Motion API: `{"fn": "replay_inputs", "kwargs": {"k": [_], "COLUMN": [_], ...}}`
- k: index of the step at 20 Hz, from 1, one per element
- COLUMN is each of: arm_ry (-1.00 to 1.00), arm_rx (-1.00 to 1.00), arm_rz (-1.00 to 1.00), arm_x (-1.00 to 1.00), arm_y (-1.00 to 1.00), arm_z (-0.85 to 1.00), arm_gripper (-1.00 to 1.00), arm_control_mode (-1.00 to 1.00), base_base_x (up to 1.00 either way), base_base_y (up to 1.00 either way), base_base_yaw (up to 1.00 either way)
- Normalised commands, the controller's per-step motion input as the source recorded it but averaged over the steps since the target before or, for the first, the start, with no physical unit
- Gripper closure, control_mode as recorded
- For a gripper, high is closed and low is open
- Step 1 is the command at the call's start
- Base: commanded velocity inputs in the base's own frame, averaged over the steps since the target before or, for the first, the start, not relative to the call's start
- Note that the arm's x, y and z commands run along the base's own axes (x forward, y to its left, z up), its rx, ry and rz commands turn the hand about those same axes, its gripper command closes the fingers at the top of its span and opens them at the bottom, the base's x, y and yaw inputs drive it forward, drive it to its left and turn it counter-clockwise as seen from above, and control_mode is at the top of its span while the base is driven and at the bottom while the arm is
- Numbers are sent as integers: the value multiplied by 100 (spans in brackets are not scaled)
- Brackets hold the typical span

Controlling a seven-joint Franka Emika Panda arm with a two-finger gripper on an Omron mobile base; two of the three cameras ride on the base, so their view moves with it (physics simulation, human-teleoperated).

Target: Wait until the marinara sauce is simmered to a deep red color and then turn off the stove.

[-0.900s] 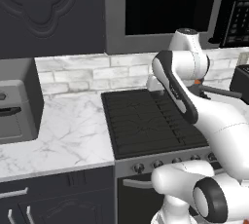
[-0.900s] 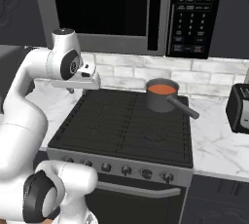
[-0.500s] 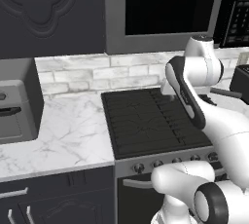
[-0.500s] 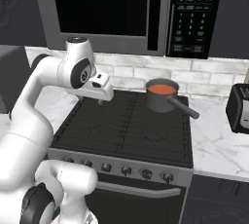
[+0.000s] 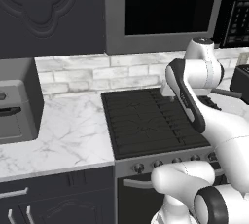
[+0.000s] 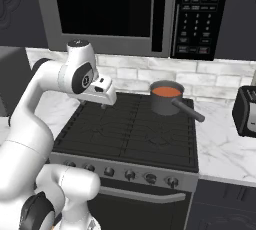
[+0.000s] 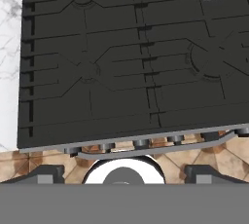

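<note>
The marinara sauce (image 6: 166,92) sat bright red in its little saucepan (image 6: 166,102) on the back right burner of the stove (image 6: 130,133), handle pointing off to the right. The gripper (image 6: 103,96) hung above the stove's front left grate with jaws spread wide, holding nothing.

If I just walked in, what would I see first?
The big white arm, with its gripper open above the stove's left side. Next, the pan of orange-red sauce on the back right burner, its handle pointing toward the toaster on the right counter.
</note>
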Motion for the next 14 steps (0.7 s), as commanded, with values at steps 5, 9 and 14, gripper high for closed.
{"fn": "replay_inputs", "kwargs": {"k": [5, 9, 14], "arm_ry": [0, 0, 0], "arm_rx": [0, 0, 0], "arm_rz": [0, 0, 0], "arm_x": [0, 0, 0], "arm_y": [0, 0, 0], "arm_z": [0, 0, 0], "arm_gripper": [-100, -100, -100], "arm_control_mode": [-100, -100, -100], "base_base_x": [0, 0, 0], "base_base_y": [0, 0, 0], "base_base_yaw": [0, 0, 0]}}
